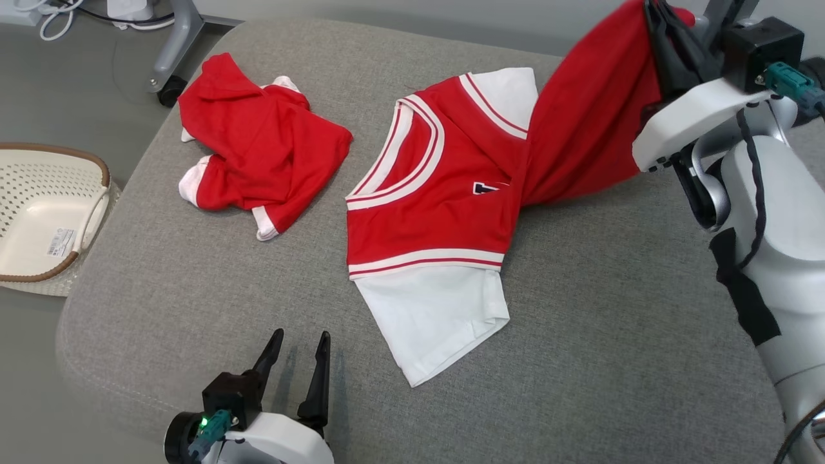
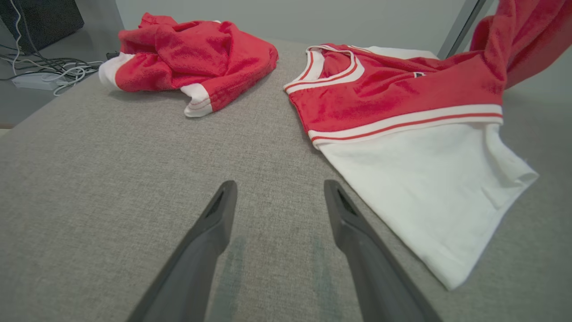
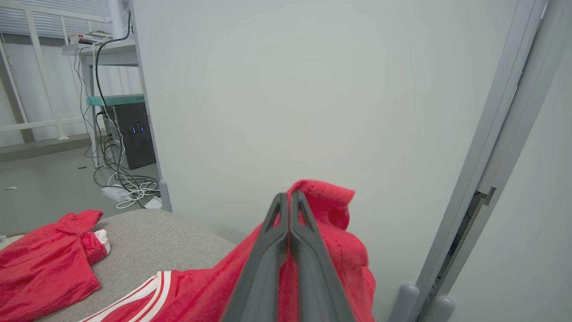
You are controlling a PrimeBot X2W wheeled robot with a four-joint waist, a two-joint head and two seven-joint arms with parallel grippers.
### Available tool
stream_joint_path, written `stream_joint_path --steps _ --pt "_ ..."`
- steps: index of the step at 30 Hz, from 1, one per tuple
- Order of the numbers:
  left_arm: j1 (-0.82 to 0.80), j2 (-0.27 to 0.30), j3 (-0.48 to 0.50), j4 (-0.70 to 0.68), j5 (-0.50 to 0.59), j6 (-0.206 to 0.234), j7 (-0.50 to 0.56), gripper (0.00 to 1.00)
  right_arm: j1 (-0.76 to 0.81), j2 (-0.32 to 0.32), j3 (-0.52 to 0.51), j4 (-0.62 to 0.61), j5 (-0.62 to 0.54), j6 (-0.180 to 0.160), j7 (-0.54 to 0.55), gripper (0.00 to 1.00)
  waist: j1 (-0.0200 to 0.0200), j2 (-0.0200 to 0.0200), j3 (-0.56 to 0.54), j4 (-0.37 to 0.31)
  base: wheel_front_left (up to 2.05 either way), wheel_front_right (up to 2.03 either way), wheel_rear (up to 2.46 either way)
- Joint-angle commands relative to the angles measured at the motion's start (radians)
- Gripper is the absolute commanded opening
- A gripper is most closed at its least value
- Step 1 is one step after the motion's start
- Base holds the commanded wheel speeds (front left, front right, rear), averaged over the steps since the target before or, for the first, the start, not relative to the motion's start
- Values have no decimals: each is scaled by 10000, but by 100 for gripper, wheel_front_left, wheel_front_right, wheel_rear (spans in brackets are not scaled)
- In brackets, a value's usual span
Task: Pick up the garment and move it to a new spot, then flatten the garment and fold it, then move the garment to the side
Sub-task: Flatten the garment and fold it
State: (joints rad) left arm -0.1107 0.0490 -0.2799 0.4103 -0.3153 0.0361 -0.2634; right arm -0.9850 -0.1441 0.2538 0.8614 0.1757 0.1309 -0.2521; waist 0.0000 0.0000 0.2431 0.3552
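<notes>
- The garment [image 1: 428, 200], a soft red knit with white striped ribbing and a smooth white panel, lies mid-worktop [image 1: 599, 335] on coarse grey weave.
- The right tool [image 3: 288, 197], its fingers pressed together, pinches a fleecy red fold of the garment, held raised at the far right.
- The left tool [image 1: 301, 338] has its tapered fingers apart, holding nothing, near the white hem.
- A crumpled red top [image 1: 258, 148] lies well apart.

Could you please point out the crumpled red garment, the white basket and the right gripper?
crumpled red garment [image 1: 264, 148], head view, on its red middle.
white basket [image 1: 32, 177], head view, on its perforated inner wall.
right gripper [image 3: 289, 197], right wrist view, between its shut fingertips.
</notes>
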Motion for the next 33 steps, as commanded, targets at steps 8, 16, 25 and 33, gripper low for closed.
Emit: stream_joint_path --steps 8,16,25,33 --pt "185 31 -130 207 72 -140 -18 100 2857 -2157 442 -3797 137 -3 -123 5 0 0 -321 -645 0 0 0" --pt "78 34 116 438 388 -262 -18 100 6456 -1726 -2226 -3162 386 -3 -127 100 0 0 -531 -1506 0 0 0" --pt "353 39 285 720 470 -315 -18 100 7782 -239 -3306 -3879 71 -3 -129 100 0 0 -1165 -2414 0 0 0" --pt "174 37 -17 1366 229 -522 -18 100 8309 537 -3176 -4387 -109 -1 -129 100 0 0 -1383 -3041 0 0 0"
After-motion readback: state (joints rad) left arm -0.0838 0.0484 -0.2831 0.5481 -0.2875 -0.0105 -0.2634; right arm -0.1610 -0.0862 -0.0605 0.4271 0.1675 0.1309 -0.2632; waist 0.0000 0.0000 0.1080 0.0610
